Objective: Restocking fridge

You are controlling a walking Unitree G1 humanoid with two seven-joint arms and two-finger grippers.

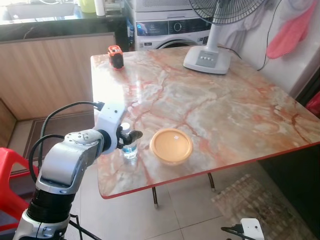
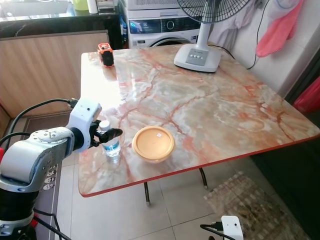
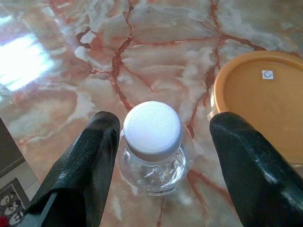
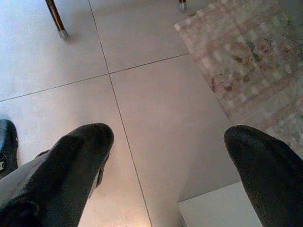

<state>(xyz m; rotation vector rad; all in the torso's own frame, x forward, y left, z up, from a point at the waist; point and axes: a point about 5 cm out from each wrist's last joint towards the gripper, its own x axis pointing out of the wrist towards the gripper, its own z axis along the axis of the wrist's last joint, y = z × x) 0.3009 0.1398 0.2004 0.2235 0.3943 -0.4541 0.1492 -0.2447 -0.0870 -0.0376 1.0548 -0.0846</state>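
Fingers: the left gripper (image 3: 156,156) has its fingers (image 3: 80,170) spread to either side of the water bottle (image 3: 154,146), one close against it, the other apart, nothing pinched yet.
Right gripper (image 4: 175,175): hangs idle over the floor tiles, spread.
Bottle: upright near the worktop's (image 1: 210,105) front left edge, just beside the orange-lidded container (image 1: 171,146).
Progress: early by my reading; bottle ungrasped, container untouched, carrying and fridge loading still to do.

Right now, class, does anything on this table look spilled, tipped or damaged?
Nothing stands out. The water bottle stands upright and capped between the open left gripper fingers, beside the lidded orange container.
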